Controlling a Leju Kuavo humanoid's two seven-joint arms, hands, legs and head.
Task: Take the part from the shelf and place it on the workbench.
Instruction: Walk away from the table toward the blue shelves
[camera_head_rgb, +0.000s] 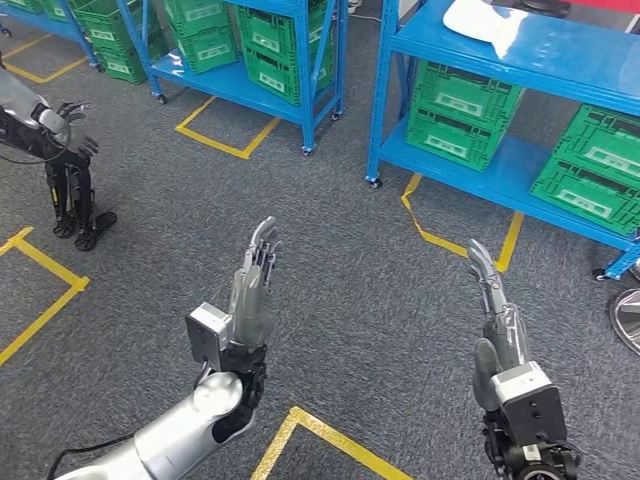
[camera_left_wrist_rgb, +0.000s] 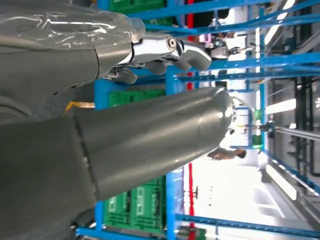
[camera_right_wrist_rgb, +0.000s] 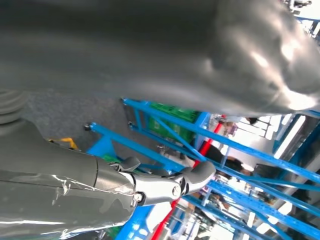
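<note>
Hands both raised over grey carpet in the head view, neither carrying anything. The left hand (camera_head_rgb: 253, 285) stands upright with its fingers stretched out and spread a little, palm turned inward; its silver forearm enters from the lower left. The right hand (camera_head_rgb: 494, 300) is likewise upright, fingers extended and loose, nothing between them. In the left wrist view the left hand's fingers (camera_left_wrist_rgb: 170, 50) reach out straight with the thick thumb (camera_left_wrist_rgb: 158, 135) apart from them; the right wrist view shows the same spread posture, one finger (camera_right_wrist_rgb: 170, 185) well clear of the thumb.

Ahead stands a blue shelf (camera_head_rgb: 521, 60) on castors, well apart from both hands. Green crates (camera_head_rgb: 460, 115) sit on its lower level, and a white object (camera_head_rgb: 487, 25) lies on its upper level; whether that is the part cannot be told from here. A second blue shelf (camera_head_rgb: 249, 85) with more green crates stands further left. Yellow floor tape (camera_head_rgb: 324, 435) marks out rectangles on the carpet between and around the shelves. At the far left edge another robot's arm (camera_head_rgb: 45, 125) and dark legs are partly seen.
</note>
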